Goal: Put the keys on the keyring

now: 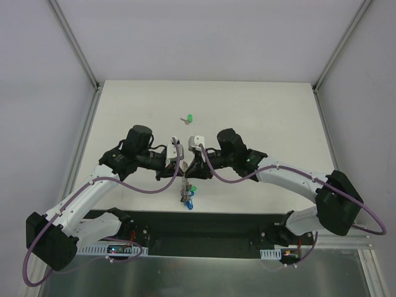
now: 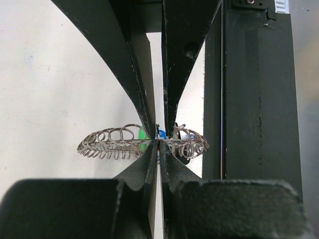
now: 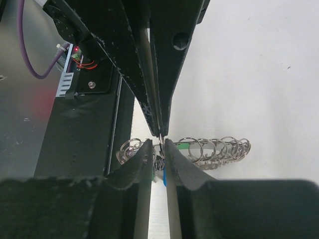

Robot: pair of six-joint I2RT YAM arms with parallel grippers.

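Observation:
The keyring (image 1: pixel 184 166) hangs above the table between both arms; edge-on it is a flat grey ring (image 2: pixel 112 142) rimmed with wire loops. My left gripper (image 2: pixel 158 144) is shut on its rim. My right gripper (image 3: pixel 159 145) comes from the opposite side, its jaws a narrow gap apart around a small wire loop on the keyring (image 3: pixel 214 148). A blue key (image 3: pixel 163 175) dangles just below that gap. Green and blue keys (image 1: pixel 189 197) hang under the ring. A further green-headed key (image 1: pixel 189 118) lies on the table beyond the grippers.
The white table (image 1: pixel 260 111) is bounded by a metal frame post (image 1: pixel 77 49) on the left and another (image 1: pixel 343 46) on the right. A black rail (image 1: pixel 204 226) runs along the near edge by the arm bases.

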